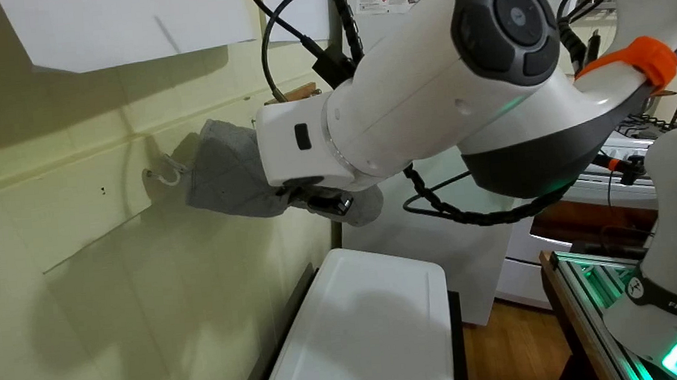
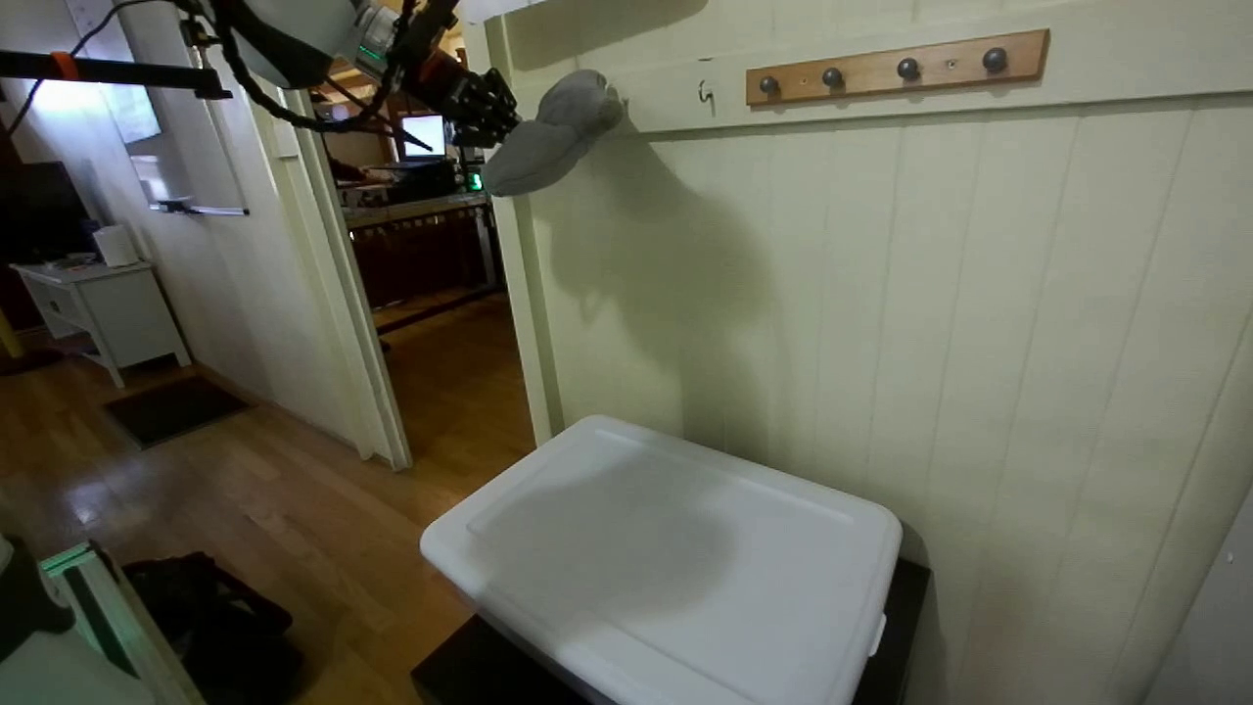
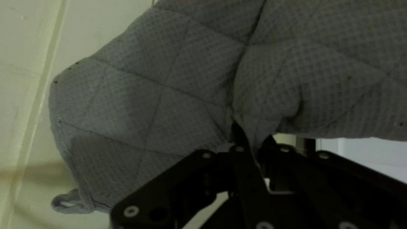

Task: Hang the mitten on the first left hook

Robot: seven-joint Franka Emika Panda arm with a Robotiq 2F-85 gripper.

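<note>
Two fingers [image 3: 240, 140] pinch the mitten [image 3: 203, 76]; alignment seems underway. Next, its loop [image 3: 76, 209], out beyond them, should go over the hook [image 1: 178, 177].

Beyond the door frame [image 2: 343, 284], perhaps a monitor [image 2: 423, 128] glows above wooden floor [image 2: 450, 367]

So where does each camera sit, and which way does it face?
Wrist view: on the wrist, facing mitten and wall; end effector at bottom.
In an exterior view: near the wall, looking along it past the mitten; arm, end effector, base visible.
In an exterior view: higher than the white lid, facing wall and doorway; arm, end effector upper left.
Both exterior views share mitten, arm and lid.
</note>
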